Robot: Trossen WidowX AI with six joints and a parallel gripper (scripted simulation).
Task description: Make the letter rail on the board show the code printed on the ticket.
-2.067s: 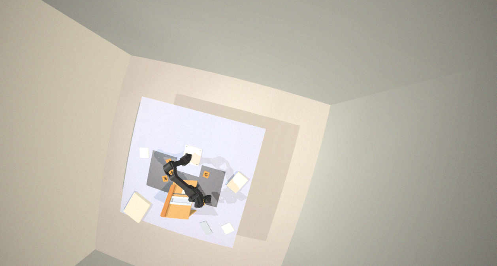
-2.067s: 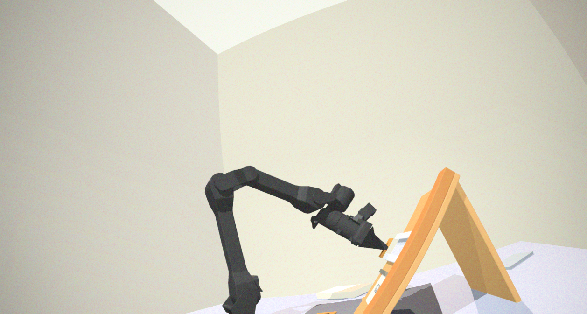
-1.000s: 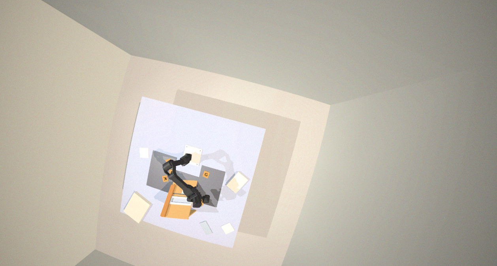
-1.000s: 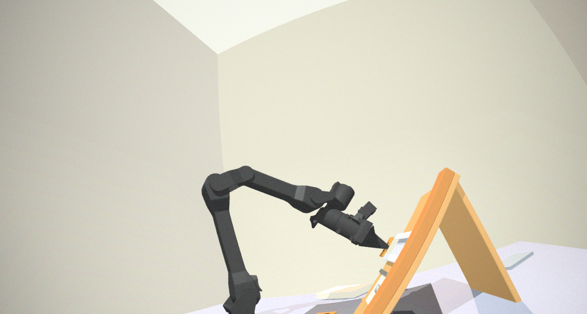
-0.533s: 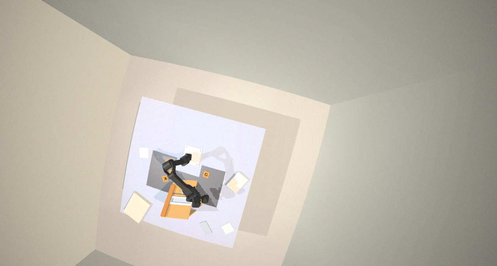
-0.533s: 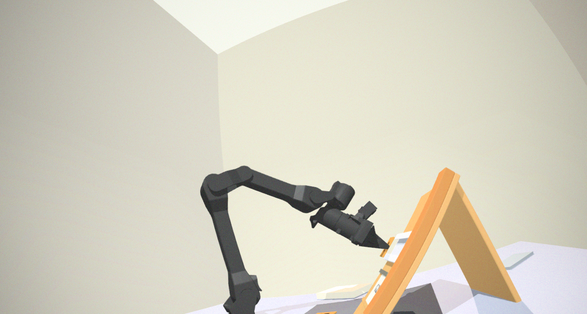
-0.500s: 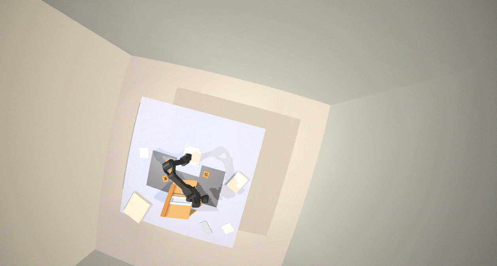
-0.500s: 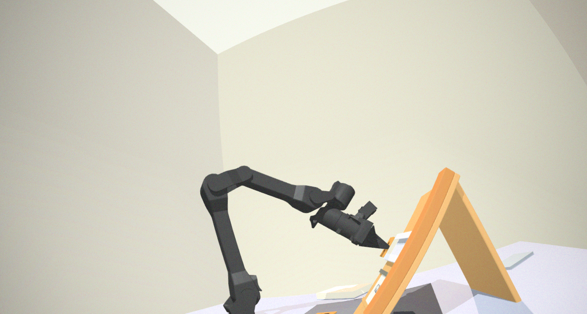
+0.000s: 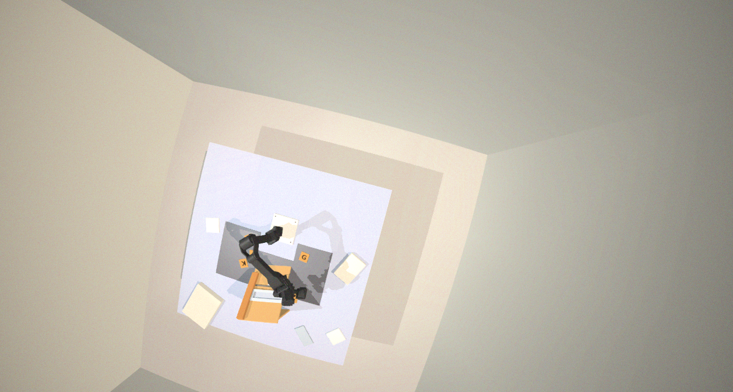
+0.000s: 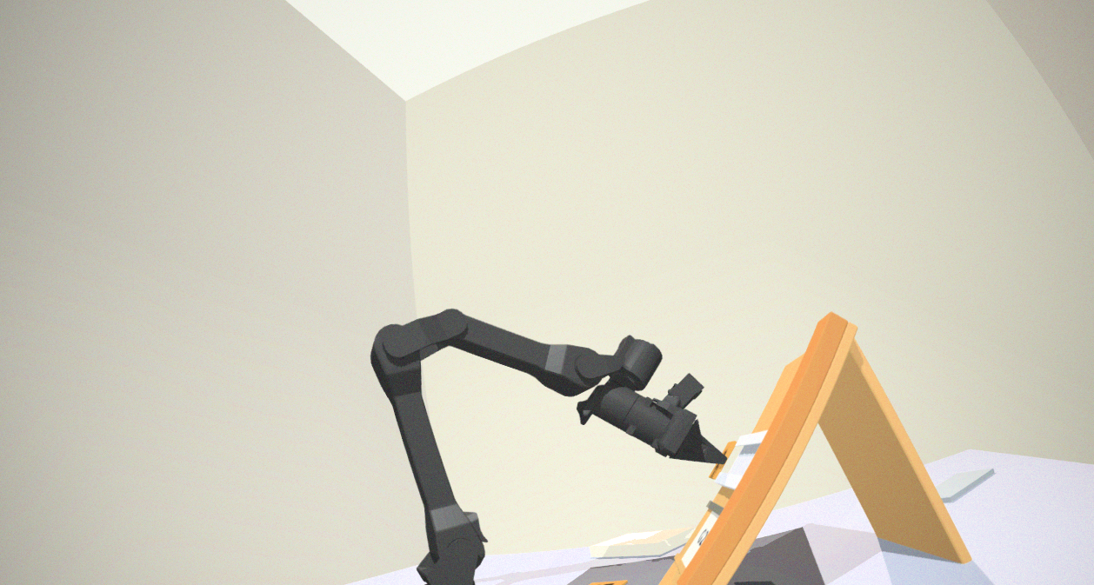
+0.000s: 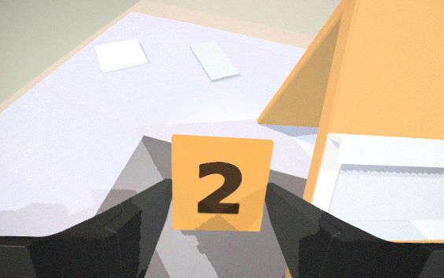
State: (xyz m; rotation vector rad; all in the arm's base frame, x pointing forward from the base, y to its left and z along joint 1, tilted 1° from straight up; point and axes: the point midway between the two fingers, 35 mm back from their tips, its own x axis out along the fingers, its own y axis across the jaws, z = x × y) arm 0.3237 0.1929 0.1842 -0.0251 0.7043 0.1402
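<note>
My gripper [image 9: 295,296] [image 10: 723,459] [image 11: 220,188] is shut on the orange tile marked 2 [image 11: 187,157] [image 10: 716,472], whose digit is upright in the wrist view. The tile is held by its two sides, just left of the white rail [image 11: 391,153] [image 10: 736,462] [image 9: 266,295], with a gap between them there. The rail crosses the sloping orange board [image 11: 407,78] [image 9: 262,313] [image 10: 796,428]; its visible part holds no tile. The ticket [image 10: 700,540] is lower on the board, its print too oblique to read fully. Tile G [image 9: 304,257] and tile K [image 9: 243,262] lie on the dark mat [image 9: 224,256].
Cream blocks [image 9: 350,268] [image 9: 202,305] stand on either side of the board. A pale square [image 9: 335,336] [image 11: 121,55] and a grey-green slab [image 9: 303,335] [image 11: 214,60] lie behind it. A white square [image 9: 212,224] lies at the left. The arm partly hides other orange pieces.
</note>
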